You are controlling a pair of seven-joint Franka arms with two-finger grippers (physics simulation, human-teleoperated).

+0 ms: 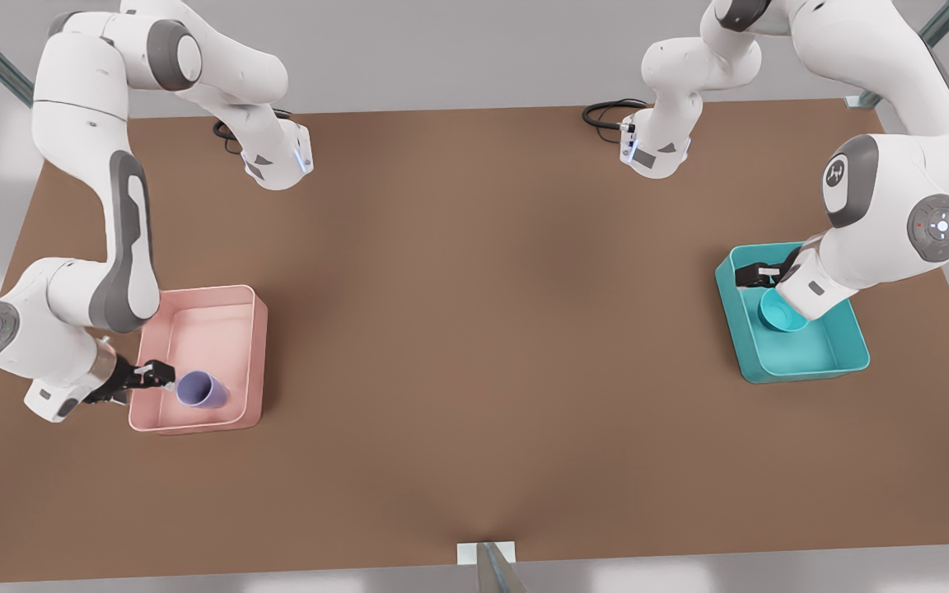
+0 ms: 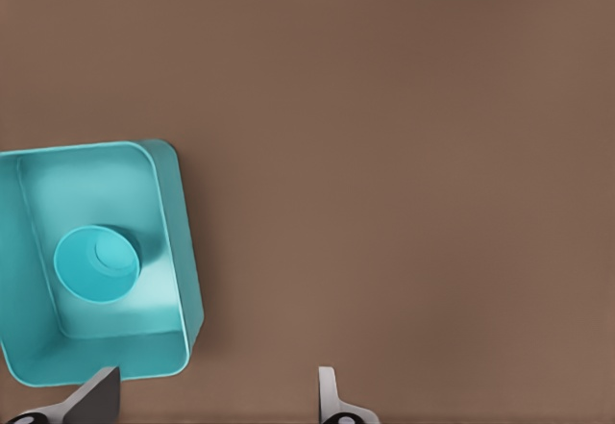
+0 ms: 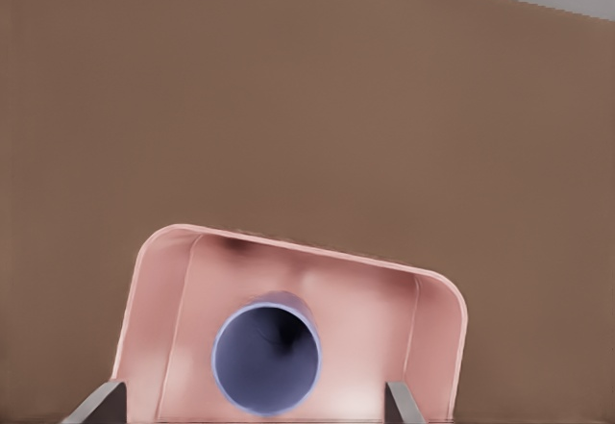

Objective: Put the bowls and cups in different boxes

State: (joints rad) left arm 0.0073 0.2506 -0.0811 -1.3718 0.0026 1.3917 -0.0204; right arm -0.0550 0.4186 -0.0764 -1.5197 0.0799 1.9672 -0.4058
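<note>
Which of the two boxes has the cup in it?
The pale pink box, on the front view's left, holds the lavender cup; the teal box holds the teal bowl.

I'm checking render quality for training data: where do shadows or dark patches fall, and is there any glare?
Front view: soft shadows beside the pink box and teal box, glare on the grey floor. Left wrist view: the bowl shades the floor beside it. Right wrist view: the cup is dark inside.

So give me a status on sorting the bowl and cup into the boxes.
Done: the bowl sits in the teal box, and the cup is in the pink box. In hand: nothing, since the left gripper and right gripper are open. Left: only pulling the arms away.
</note>
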